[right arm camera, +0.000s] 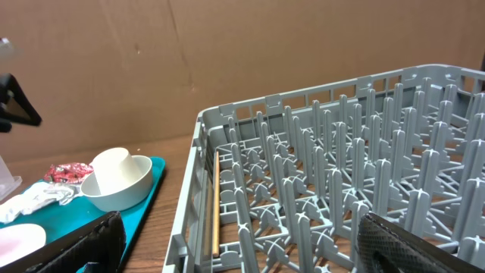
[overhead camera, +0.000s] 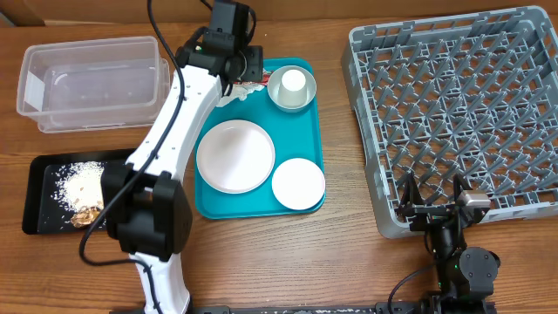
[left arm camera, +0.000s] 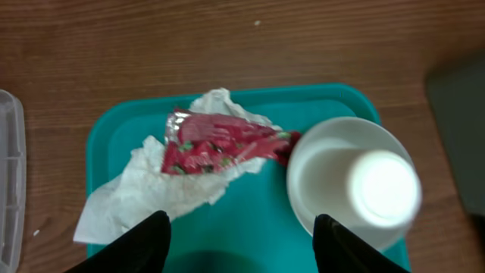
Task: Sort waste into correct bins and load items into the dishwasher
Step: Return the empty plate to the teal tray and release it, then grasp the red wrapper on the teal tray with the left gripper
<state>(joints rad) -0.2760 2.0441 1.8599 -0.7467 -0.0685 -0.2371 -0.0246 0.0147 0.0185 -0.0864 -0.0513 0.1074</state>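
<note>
grey bowl (left arm camera: 317, 186) touching red wrapper's (left arm camera: 220, 144) right end, bare teal tray (left arm camera: 250, 227) below napkin (left arm camera: 140, 199)

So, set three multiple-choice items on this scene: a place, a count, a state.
1. The red wrapper lies: A in the clear tub; B on the white napkin; C in the dish rack.
2. Round plates on the teal tray: A one; B two; C four.
3. The left gripper is: A shut on the cup; B shut on a plate; C open and empty.
Answers: B, it rests on the napkin; B, one large plate, one small plate; C, fingers apart, nothing between.
</note>
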